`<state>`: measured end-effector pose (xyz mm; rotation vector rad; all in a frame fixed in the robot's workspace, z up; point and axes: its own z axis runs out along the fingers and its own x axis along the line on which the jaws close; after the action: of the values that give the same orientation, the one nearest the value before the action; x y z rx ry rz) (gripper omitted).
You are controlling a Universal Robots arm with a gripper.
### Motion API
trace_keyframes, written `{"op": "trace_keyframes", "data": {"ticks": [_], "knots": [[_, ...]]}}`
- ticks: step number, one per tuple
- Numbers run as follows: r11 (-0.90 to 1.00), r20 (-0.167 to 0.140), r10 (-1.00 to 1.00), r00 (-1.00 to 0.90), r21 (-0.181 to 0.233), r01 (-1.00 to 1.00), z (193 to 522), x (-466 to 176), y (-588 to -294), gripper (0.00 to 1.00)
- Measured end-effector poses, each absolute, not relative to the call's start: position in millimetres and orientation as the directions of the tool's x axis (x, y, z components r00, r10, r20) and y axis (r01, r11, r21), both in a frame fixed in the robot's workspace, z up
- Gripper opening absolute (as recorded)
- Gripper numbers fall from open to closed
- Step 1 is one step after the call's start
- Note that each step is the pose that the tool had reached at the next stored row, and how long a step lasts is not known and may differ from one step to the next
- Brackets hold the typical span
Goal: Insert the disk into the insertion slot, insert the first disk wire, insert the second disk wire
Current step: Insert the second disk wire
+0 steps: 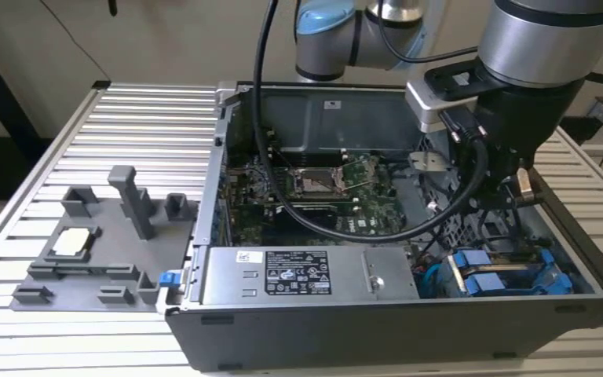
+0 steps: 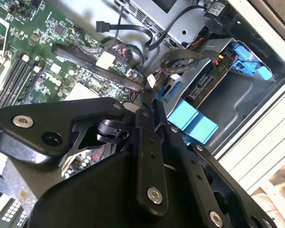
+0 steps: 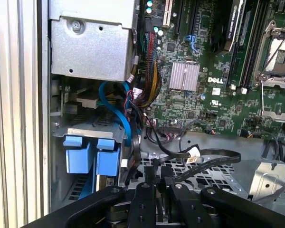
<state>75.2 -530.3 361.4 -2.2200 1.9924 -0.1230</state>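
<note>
The disk (image 1: 502, 276) lies in its blue carrier inside the insertion slot (image 1: 440, 276), a grey sheet-metal bay at the case's corner on the exterior view's right. Its two blue tabs (image 3: 91, 156) (image 2: 191, 121) stick out of the bay (image 3: 88, 132). My gripper (image 1: 507, 199) hangs inside the open case just above and behind that bay. Both wrist views show its black fingers (image 3: 145, 192) (image 2: 145, 142) close together, the gripper (image 3: 157, 174) (image 2: 149, 100) shut on a black wire. A loose black wire with a pale plug (image 3: 194, 153) lies just beyond the fingertips, and another black wire (image 2: 180, 59) loops near the disk.
The motherboard (image 1: 312, 188) fills the case floor, with a labelled power supply box (image 1: 301, 275) at the front. A perforated grey cage (image 3: 204, 172) lies under the loose wires. A blue cable (image 3: 126, 118) runs beside the bay. A grey fixture plate (image 1: 92, 243) sits on the slatted table (image 1: 144, 110).
</note>
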Motion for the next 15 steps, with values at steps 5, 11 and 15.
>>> {"op": "trace_keyframes", "data": {"ticks": [5,11,15], "knots": [[-0.103,-0.042,-0.993,0.111,-0.17,-0.98,361.4,75.2,-530.3,0.16],[-0.103,-0.041,-0.993,0.111,-0.17,-0.98,361.4,75.2,-530.3,0.16],[-0.103,-0.041,-0.993,0.111,-0.17,-0.98,361.5,75.5,-532.2,0.16]]}}
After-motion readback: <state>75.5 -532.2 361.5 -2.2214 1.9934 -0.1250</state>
